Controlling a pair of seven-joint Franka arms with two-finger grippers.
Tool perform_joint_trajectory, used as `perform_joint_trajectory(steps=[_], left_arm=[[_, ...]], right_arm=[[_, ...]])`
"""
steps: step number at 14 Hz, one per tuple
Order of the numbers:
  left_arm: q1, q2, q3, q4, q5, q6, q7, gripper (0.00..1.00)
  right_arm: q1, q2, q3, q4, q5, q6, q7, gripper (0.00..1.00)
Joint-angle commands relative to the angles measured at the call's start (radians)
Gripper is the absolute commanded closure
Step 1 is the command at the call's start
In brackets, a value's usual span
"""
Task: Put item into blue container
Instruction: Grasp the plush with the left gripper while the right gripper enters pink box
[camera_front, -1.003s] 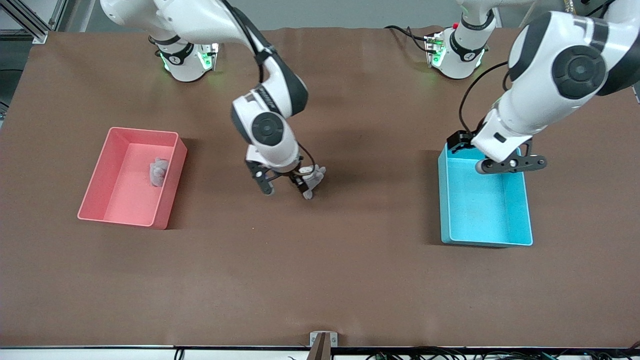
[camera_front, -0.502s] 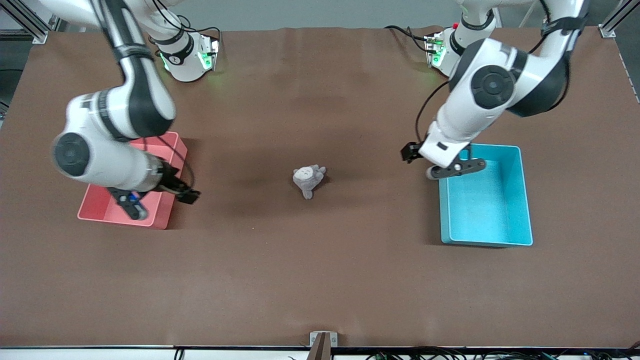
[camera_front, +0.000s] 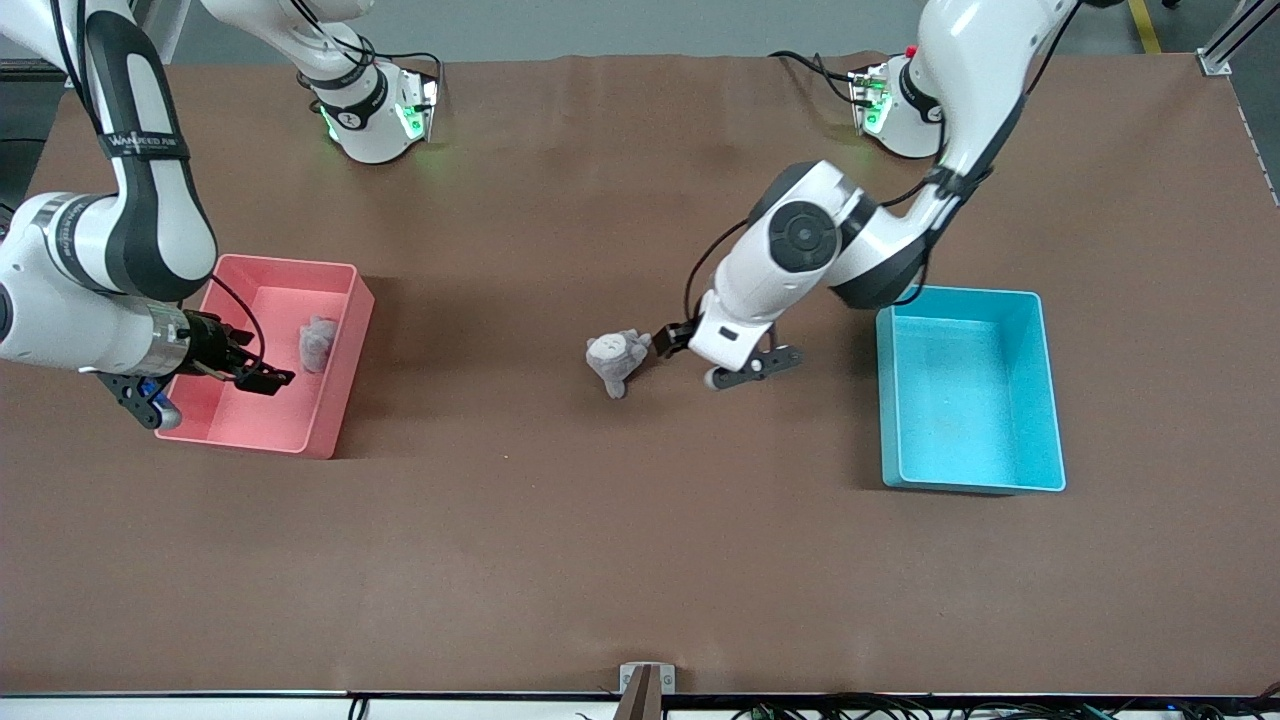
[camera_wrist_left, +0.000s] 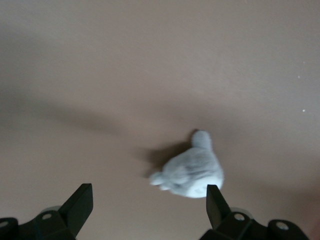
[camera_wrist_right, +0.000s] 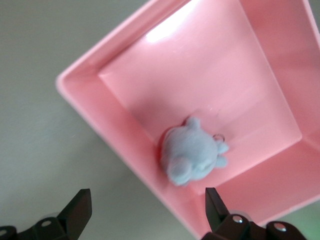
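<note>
The left gripper (camera_front: 722, 371), jaws wide and empty, hangs beside the small grey plush toy (camera_front: 616, 361) on the brown table (camera_front: 640, 560); centre it over the toy's body before closing (the light blue rectangular plastic bin (camera_front: 1040, 400) waits empty toward the left arm's end); the right gripper (camera_front: 205, 392), also open and empty, waits over the pink plastic bin (camera_front: 340, 400).

arms: glossy white shells with black joint bands and round black caps | cables: thin black, running along the links | bases: white, with green lights | right arm: small grey lettering on black band | fingers (camera_wrist_left: 82, 200): black, wedge-shaped, small screws
</note>
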Motion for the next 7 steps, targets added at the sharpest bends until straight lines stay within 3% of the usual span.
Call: perform_joint_trajectory(steps=[1,3,7], left_arm=[[-0.047,0.129,0.000,0.080,0.102,0.095,-0.147,0.00],[-0.088,0.195,0.011,0.103,0.125,0.166,-0.206,0.00],[-0.264,0.256,0.156,0.140,0.114,0.191,-0.306,0.00]], right_arm=[[-0.029,-0.083,0.026,-0.214,-0.020,0.165,-0.014,0.00],[-0.029,-0.076,0.026,-0.263,-0.020,0.229,-0.014,0.00],[-0.040,-0.063,0.029,-0.337,-0.012,0.341,-0.014,0.00]])
